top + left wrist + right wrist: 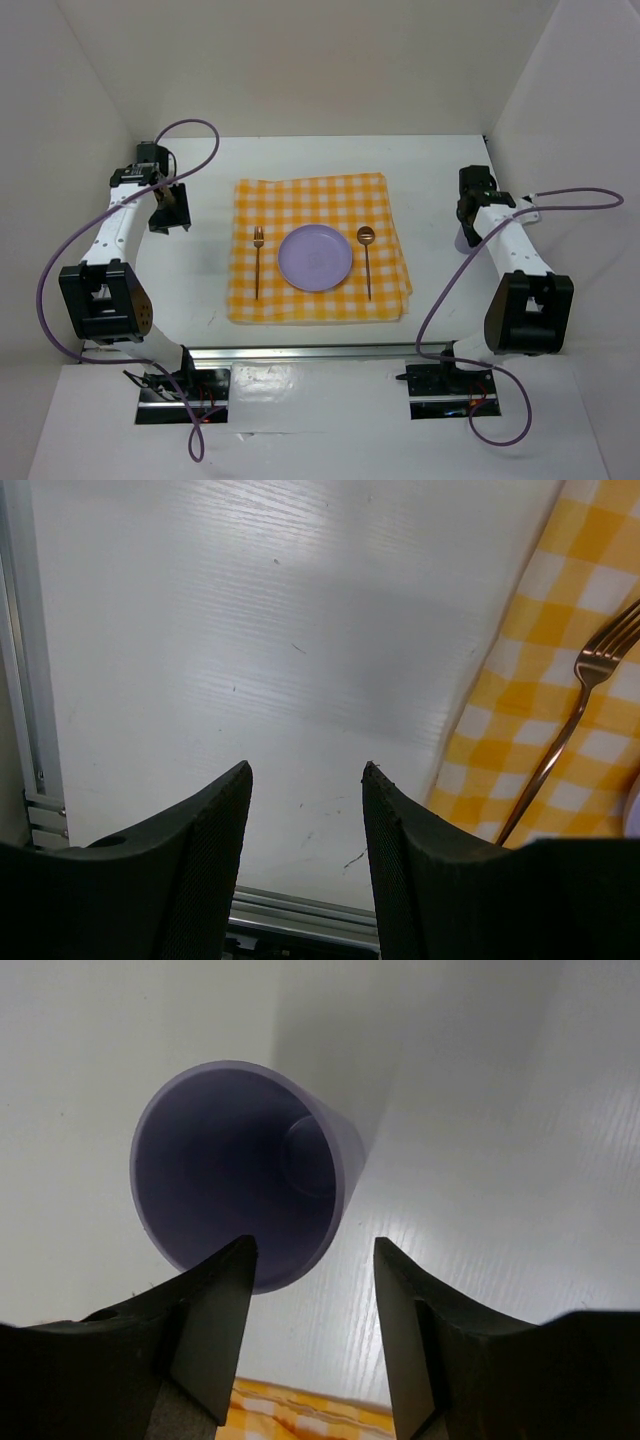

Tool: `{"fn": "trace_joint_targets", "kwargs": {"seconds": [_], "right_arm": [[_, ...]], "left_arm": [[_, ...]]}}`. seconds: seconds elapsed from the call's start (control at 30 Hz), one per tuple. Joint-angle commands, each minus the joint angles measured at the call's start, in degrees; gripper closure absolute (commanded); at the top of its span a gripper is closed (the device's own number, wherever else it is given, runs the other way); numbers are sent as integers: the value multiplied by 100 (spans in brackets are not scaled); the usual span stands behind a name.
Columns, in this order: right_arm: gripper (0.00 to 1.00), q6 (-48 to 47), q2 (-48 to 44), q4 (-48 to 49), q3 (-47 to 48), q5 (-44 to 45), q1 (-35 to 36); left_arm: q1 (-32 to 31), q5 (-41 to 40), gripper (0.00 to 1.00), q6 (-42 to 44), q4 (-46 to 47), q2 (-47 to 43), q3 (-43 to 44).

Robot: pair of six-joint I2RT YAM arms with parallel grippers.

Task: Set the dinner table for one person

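Observation:
The white dinner table (200, 285) carries a yellow-and-white checked cloth (320, 205). On the cloth a purple plate (315, 257) lies between a copper fork (257, 260) on its left and a copper spoon (367, 258) on its right. A purple cup (240, 1190) stands upright on the bare table right of the cloth; in the top view my right arm hides most of it. My right gripper (313, 1242) is open just above it, its left finger at the cup's rim. My left gripper (305, 770) is open and empty over bare table left of the fork (570, 730).
White walls close in the table at the back and both sides. A metal rail (320, 352) runs along the near edge and also shows in the left wrist view (300, 910). Purple cables loop beside both arms.

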Motion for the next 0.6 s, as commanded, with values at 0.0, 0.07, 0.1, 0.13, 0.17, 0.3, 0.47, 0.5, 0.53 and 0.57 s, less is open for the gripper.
{"fn": "trace_joint_targets", "kwargs": {"seconds": [0.0,0.07,0.1,0.13,0.17,0.3,0.47,0.5,0.53,0.57], "right_arm": [[43,-226,10,473,16,367,-34],[53,-288,10,526,-37,367,-34],[60,-288,10,526,-37,367,-34],[65,-235,10,526,-37,367,-34],[71,-235,10,474,-98,367,-34],[71,-182,-51,473,-230,367,-34],[67,-121,-51,526,-344,315,-34],[67,-121,-51,526,-345,315,-34],[67,-121,18,526,-345,262,-34],[67,-121,19,526,-345,262,-34]], "left_arm": [[40,56,44,58,-18,-98,196],[40,56,44,58,-18,-98,143],[40,56,44,58,-18,-98,143],[40,56,44,58,-18,-98,143],[40,56,44,58,-18,-98,143],[40,56,44,58,-18,-98,143],[40,179,44,111,-18,-98,143],[40,179,44,111,-18,-98,143],[40,179,44,111,-18,-98,143],[40,179,44,111,-18,-98,143]]}}
